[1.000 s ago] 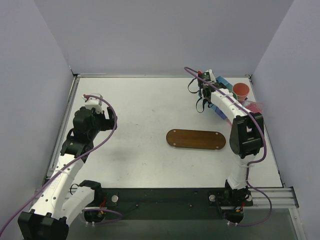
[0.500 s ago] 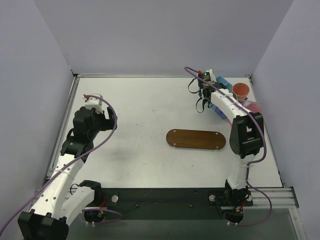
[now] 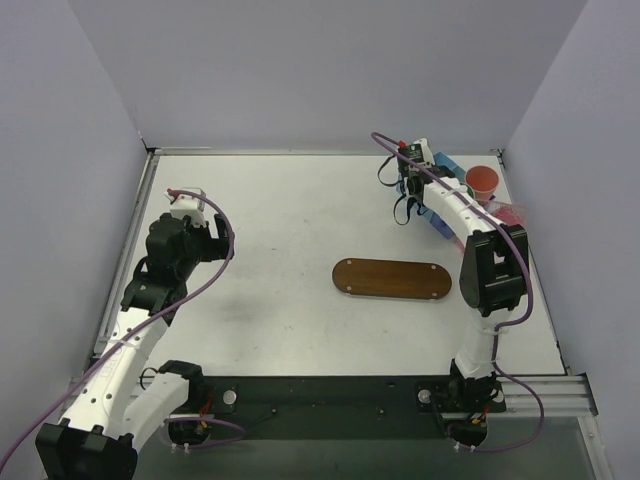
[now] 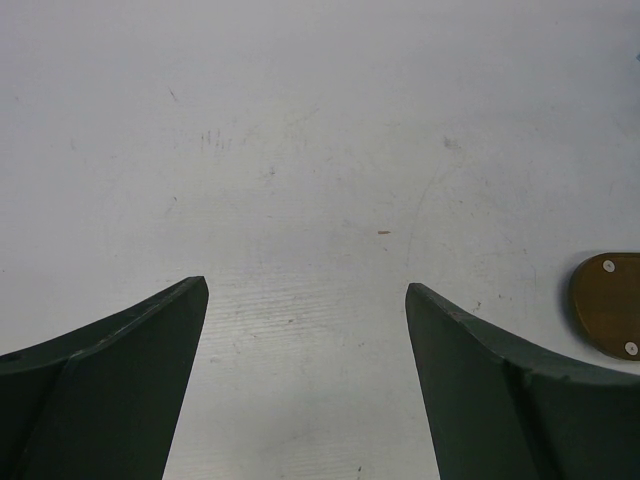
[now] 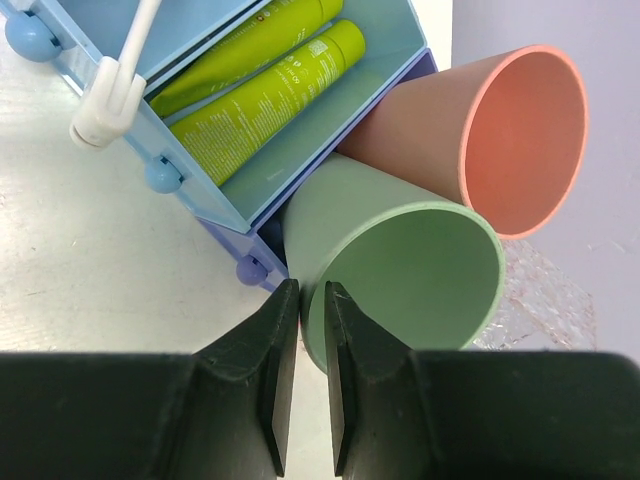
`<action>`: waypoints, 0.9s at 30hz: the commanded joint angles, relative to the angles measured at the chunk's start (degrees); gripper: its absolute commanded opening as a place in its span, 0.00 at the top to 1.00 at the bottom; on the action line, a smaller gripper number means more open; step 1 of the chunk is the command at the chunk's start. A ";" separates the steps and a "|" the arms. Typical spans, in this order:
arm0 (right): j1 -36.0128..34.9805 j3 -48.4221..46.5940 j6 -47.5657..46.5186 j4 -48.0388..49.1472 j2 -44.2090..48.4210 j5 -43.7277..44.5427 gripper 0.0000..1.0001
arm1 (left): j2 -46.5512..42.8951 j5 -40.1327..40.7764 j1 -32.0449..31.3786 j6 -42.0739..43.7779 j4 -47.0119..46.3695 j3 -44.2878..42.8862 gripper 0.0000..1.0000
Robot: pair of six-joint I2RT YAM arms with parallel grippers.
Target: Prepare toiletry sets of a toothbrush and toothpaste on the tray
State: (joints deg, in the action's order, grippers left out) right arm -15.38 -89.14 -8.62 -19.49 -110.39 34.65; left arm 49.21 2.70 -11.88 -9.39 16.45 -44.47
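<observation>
Right gripper [image 5: 310,290] pinching the green cup [image 5: 400,290] beside the bin [image 5: 300,150].
Jaws narrow on its wall; toothpaste [image 5: 270,100] and toothbrush [image 5: 115,80] lie in the bin, tray [image 3: 392,278] well apart; left gripper [image 4: 305,290] wide.

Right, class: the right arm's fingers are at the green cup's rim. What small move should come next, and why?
Probably lift the green cup straight up a little. The right fingers look pinched on its rim, and it sits tight beside the blue bin and the orange cup, so dragging might knock them.
</observation>
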 commanded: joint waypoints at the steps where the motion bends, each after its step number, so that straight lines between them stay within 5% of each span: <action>1: 0.87 0.64 1.41 -0.73 -1.06 -0.46 0.87 | -0.43 -0.15 0.28 0.77 -2.21 0.17 0.09; 11: 0.96 -0.15 1.50 -1.17 -1.41 -0.99 1.00 | -0.43 -0.06 0.28 0.77 -2.30 0.26 0.09; 27: 0.26 -2.96 0.36 -5.91 2.19 -0.81 1.00 | -0.34 0.03 0.28 0.69 -2.30 0.26 0.09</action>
State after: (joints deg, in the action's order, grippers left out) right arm -14.74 -89.32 -7.62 -21.21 -110.52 32.27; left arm 49.21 2.70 -11.88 -9.26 16.45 -44.47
